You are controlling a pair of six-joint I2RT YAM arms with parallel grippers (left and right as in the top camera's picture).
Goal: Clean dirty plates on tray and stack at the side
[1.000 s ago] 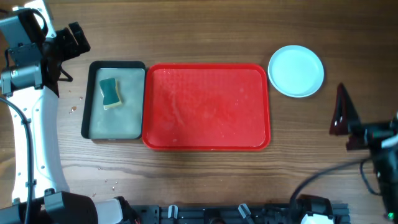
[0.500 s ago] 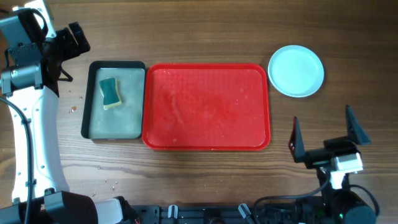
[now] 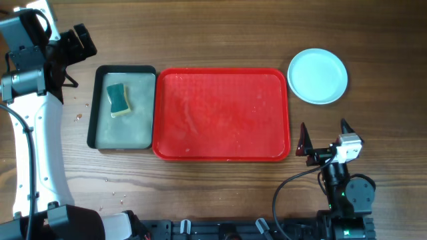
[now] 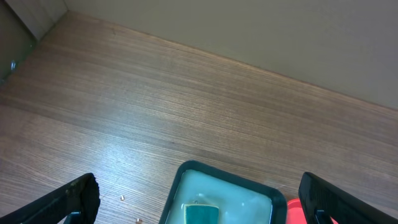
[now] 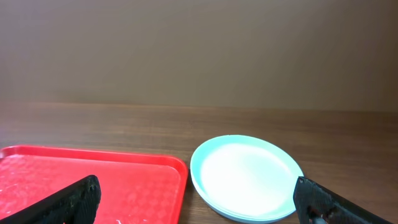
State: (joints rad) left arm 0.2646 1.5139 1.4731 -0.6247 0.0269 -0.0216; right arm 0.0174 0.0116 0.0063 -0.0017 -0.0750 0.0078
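The plates (image 3: 317,75) lie stacked on the table to the right of the red tray (image 3: 220,113); the top one is pale aqua and looks clean. The stack also shows in the right wrist view (image 5: 245,177), with layered rims. The red tray holds no plates, only wet streaks and small specks; its far right corner shows in the right wrist view (image 5: 124,186). My right gripper (image 3: 325,137) is open and empty, in front of the plates and apart from them. My left gripper (image 3: 81,40) is open and empty at the far left, above and behind the sponge tray.
A black-rimmed tray (image 3: 123,130) with pale water and a green-yellow sponge (image 3: 119,99) sits against the red tray's left side; it also shows in the left wrist view (image 4: 233,186). Small crumbs (image 3: 79,117) lie on the wood left of it.
My right arm has swung from the table's right edge down and leftward, and its open gripper now faces the plates. The left arm, plates and trays have not moved.
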